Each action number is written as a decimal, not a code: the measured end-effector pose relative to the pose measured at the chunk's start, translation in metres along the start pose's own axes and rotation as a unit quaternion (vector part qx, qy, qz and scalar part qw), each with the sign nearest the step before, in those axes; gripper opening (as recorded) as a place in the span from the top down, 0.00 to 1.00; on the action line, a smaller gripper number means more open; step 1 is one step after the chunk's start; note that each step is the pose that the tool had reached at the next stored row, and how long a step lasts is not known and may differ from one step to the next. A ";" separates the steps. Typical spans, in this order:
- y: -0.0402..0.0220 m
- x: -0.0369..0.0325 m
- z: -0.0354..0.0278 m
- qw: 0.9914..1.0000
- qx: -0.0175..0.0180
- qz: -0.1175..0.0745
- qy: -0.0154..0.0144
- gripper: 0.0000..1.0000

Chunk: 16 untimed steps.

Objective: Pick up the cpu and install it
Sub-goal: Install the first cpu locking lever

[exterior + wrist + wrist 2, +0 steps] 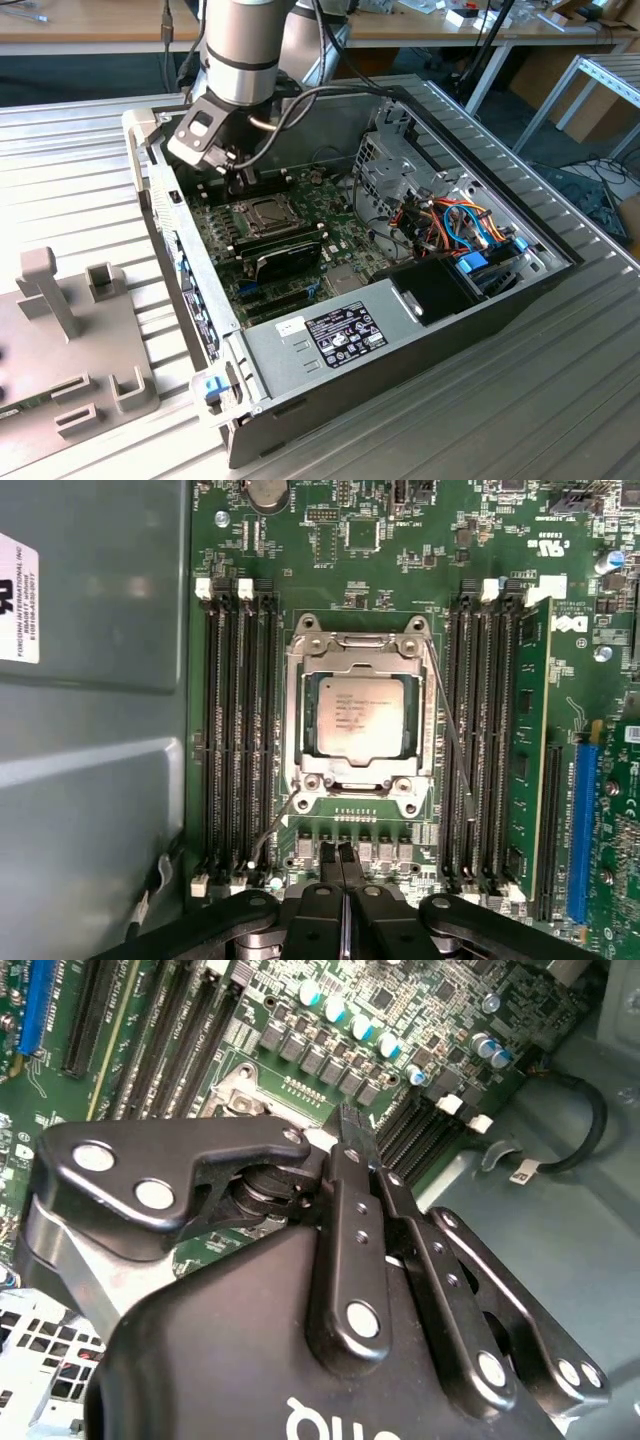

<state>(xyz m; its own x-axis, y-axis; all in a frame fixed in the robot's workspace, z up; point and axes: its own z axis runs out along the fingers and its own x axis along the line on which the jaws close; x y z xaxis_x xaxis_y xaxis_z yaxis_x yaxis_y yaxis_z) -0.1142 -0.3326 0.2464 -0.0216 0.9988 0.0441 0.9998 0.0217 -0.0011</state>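
The gripper (240,180) hangs inside the open computer case (400,370), over the far end of the green motherboard (300,255), just beyond the socket. In both wrist views its two black fingertips are pressed together with nothing between them (340,858) (347,1125). I cannot tell whether the tips touch the board.

The cpu (360,715) sits in the socket in the middle of the board, dull silver top facing up. The shiny retention frame (360,645) lies flat around its edges. A thin wire lever (445,730) runs along one side of the frame. In the exterior view the chip (262,212) is near the gripper but apart from it, on the nearer side.

Rows of black memory slots (240,740) flank the socket on both sides. Nearer to the exterior camera than the socket, a black card (285,262) stands in the board. A grey power supply box (330,335) fills the near end of the case. A bundle of orange and blue cables (450,220) lies toward the exterior view's right. The case rests on a ribbed metal table (60,150), with a grey fixture (60,290) on the exterior view's left.
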 end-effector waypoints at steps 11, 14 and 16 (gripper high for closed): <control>-0.0019 0.0113 0.0009 1.000 0.000 0.000 0.007 0.89; -0.0024 0.0155 0.0014 1.000 0.000 0.000 0.008 0.89; -0.0025 0.0195 0.0019 1.000 0.000 0.000 0.009 0.89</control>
<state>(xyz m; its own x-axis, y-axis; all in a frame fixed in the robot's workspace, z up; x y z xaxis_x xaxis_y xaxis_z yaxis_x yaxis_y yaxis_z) -0.1171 -0.3131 0.2454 -0.0217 0.9979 0.0618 0.9998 0.0218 -0.0007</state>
